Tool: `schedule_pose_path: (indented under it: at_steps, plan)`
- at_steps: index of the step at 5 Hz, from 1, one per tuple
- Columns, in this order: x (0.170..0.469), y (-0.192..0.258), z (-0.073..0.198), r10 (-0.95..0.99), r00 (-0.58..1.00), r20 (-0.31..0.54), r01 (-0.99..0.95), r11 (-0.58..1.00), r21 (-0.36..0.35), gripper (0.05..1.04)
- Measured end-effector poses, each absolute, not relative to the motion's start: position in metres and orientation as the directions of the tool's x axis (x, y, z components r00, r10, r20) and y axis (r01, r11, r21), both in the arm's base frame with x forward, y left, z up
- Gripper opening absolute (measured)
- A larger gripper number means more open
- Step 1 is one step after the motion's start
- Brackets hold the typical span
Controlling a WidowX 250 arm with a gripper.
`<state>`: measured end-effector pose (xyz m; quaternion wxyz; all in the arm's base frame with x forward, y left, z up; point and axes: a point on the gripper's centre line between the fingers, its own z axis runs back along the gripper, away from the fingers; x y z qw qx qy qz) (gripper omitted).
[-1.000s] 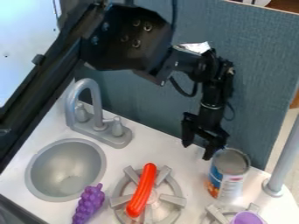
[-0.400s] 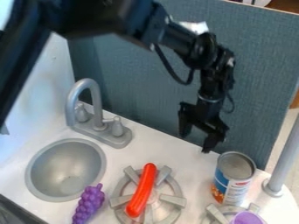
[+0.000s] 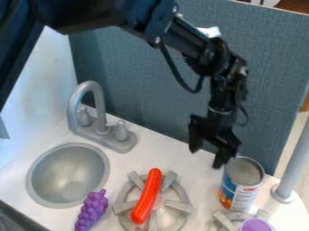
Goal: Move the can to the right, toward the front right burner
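Note:
My gripper hangs near the back edge of the counter, its two fingers spread apart with nothing between them. Just right of the right finger stands an upright open can with a blue and white label; whether finger and can touch, I cannot tell. A red-orange sausage lies across the left stove burner. Purple grapes rest at the lower left, beside the sink bowl.
The grey sink and its faucet are at the left. A purple cup sits on a second burner at the lower right. A grey post rises at the right, and a blue-grey panel stands behind.
The can has shifted slightly right and now stands upright. The upper arm swung up, while the gripper first moved a little up and left, then came slightly down and right.

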<state>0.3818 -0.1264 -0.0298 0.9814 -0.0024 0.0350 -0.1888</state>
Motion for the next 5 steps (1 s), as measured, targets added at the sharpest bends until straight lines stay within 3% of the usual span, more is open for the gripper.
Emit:
schedule_pose_path:
  at_steps: [1,2,3,5]
  plan:
    - [0.351,-0.138,-0.022,-0.394,0.913,-0.108,0.384,0.918,-0.102,1.001]
    - [0.324,-0.129,-0.015,-0.392,0.91,-0.132,0.381,0.919,-0.105,1.001]
    - [0.304,-0.112,-0.018,-0.36,0.921,-0.152,0.356,0.933,-0.053,1.001]
    - [0.299,-0.078,-0.028,-0.277,0.945,-0.176,0.284,0.959,0.011,1.001]
